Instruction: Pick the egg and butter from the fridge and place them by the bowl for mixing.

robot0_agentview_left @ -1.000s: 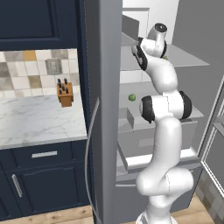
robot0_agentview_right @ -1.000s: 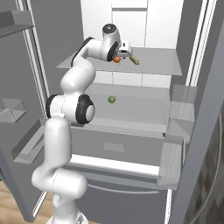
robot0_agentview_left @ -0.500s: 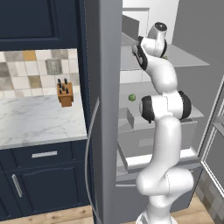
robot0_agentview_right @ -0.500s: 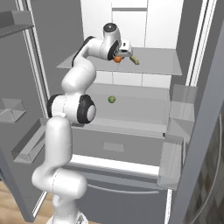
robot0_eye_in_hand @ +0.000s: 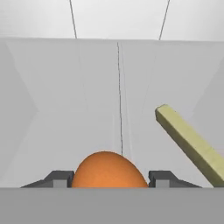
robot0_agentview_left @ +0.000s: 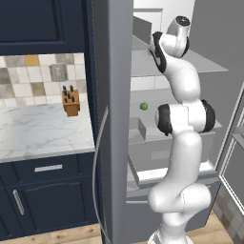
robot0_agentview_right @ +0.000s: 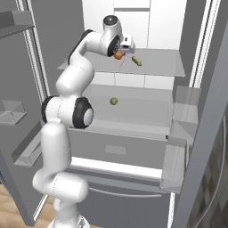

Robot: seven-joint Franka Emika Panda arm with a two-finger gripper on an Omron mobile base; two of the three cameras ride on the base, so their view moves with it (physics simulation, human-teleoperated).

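Now that the gripper [robot0_eye_in_hand: 109, 180] has narrowed onto the egg [robot0_eye_in_hand: 108, 169] — butter [robot0_eye_in_hand: 190, 143] just right — carrying it out of the fridge [robot0_agentview_right: 147, 67] comes next.

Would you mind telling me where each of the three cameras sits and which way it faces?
Left base view: behind-left, looking past the fridge door edge; arm at right.
Right base view: behind-right, facing the shelves; arm at left, gripper at the egg.
Hand view: along the fingers, egg between, butter right.
Both base views share the green ball.
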